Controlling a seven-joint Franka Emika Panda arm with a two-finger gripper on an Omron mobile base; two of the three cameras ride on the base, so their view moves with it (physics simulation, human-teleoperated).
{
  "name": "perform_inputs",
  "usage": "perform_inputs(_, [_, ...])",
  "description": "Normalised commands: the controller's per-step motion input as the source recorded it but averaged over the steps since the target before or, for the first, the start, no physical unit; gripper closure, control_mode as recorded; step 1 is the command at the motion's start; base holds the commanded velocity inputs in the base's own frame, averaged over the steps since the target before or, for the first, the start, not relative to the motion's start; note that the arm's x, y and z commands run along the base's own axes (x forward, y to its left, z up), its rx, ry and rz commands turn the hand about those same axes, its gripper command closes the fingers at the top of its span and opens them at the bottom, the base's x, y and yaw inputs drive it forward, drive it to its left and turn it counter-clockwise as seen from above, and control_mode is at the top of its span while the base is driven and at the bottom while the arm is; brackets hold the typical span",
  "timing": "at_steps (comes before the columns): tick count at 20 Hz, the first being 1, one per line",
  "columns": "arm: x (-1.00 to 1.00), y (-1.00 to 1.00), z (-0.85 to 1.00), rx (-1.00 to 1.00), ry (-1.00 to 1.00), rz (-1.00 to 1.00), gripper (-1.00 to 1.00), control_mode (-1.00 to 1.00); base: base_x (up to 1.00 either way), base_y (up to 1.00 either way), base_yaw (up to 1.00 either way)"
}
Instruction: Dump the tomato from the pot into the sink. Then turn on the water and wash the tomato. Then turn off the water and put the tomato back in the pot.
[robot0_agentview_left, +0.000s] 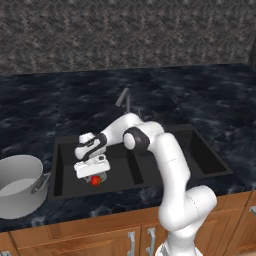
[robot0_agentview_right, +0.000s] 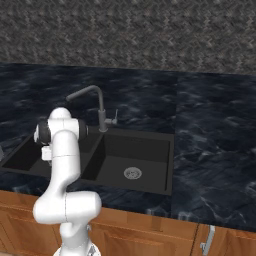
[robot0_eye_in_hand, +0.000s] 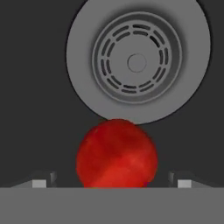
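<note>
i had the gripper (robot0_eye_in_hand: 112, 181) spread wide around the tomato (robot0_eye_in_hand: 117, 153) in the sink (robot0_agentview_left: 62, 167), drain (robot0_eye_in_hand: 137, 62) just beyond, pot (robot0_agentview_left: 20, 185) on the bench (robot0_agentview_left: 50, 105) alongside.

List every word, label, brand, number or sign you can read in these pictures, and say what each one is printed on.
None: no readable text in any view.
The pot, the sink, the faucet, the tomato and the drain carry no lettering.
The counter, wall and cabinet fronts are plain pattern.
The robot arm and its end effector show no markings.
</note>
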Motion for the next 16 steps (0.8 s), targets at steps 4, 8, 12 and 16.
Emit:
perform_inputs(4, [0.25, 0.05, -0.24, -0.04, 0.00, 0.00, -1.00, -1.00, 0.00, 0.00, 0.00])
perform_inputs(8, [0.03, 0.00, -0.17, -0.04, 0.00, 0.00, -1.00, -1.00, 0.00, 0.00, 0.00])
perform_inputs(12, [-0.14, 0.00, -0.08, -0.03, 0.00, 0.00, -1.00, -1.00, 0.00, 0.00, 0.00])
perform_inputs(16, [-0.20, -0.08, -0.04, -0.04, 0.00, -0.01, -1.00, -1.00, 0.00, 0.00, 0.00])
